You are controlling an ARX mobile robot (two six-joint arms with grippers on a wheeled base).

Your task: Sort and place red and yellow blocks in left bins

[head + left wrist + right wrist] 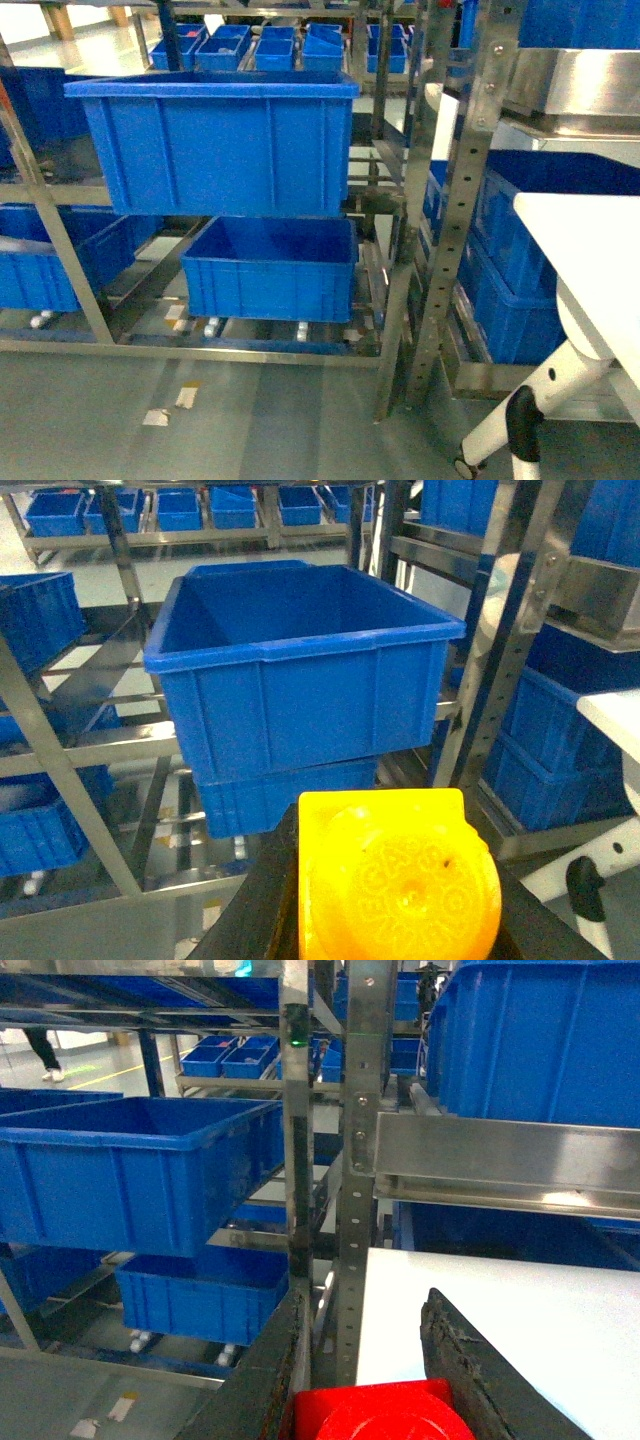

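steel racking (455, 230) with punched uprights fills the room ahead of me, loaded with blue tubs over a grey floor. from the head view i see the two left bins: a large deep bright-blue plastic tub (215, 150) on the upper rail and a second like it (270, 270) on the rail below, both rib-walled with thick rolled rims and, as far as i can see in, nothing inside.

my left gripper (400, 890) is clamped on the orange-yellow hard plastic block (395, 880), boxy with a round embossed face turned to the wrist camera; the upper tub sits ahead of it and apart. my right gripper (365, 1410) grips the bright red hard plastic block (375, 1415), only its top edge showing between dark, scuffed fingers (480, 1360), beside a white tabletop (500, 1310).

both blocks are out of the bins yet. my worry is the approach: the upright stands between the right arm and the tubs, so a careless swing could clip it. glossy plastic could also slip in the pads, and a release short of the rim would drop a block to the floor.
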